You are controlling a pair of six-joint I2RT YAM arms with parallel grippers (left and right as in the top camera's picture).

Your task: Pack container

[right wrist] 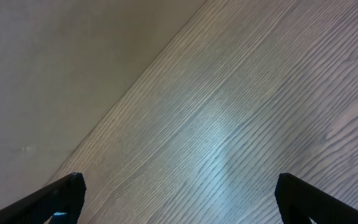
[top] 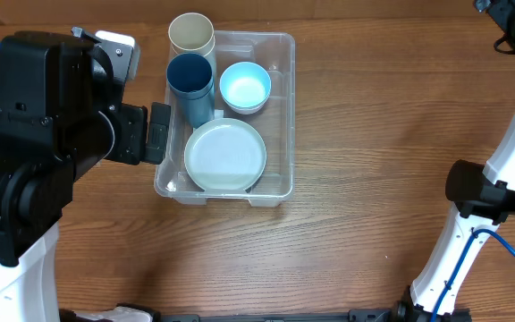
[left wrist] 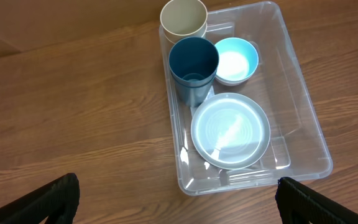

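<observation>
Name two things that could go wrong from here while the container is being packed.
1. The open left gripper hangs well above the container. If it comes down carelessly, it might catch the rim and drag the container.
2. The cream cup stands at the far corner by the rim, next to the tall dark blue cup. A knock could tip either one, perhaps out onto the table.

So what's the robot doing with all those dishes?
It's packing dishes into the clear container. A pale plate, a light blue bowl and a dark blue cup sit inside it, with a cream cup at its far corner. The left hand hangs open above the container, holding nothing. The right hand is open too, off to the side over the wooden table.
</observation>
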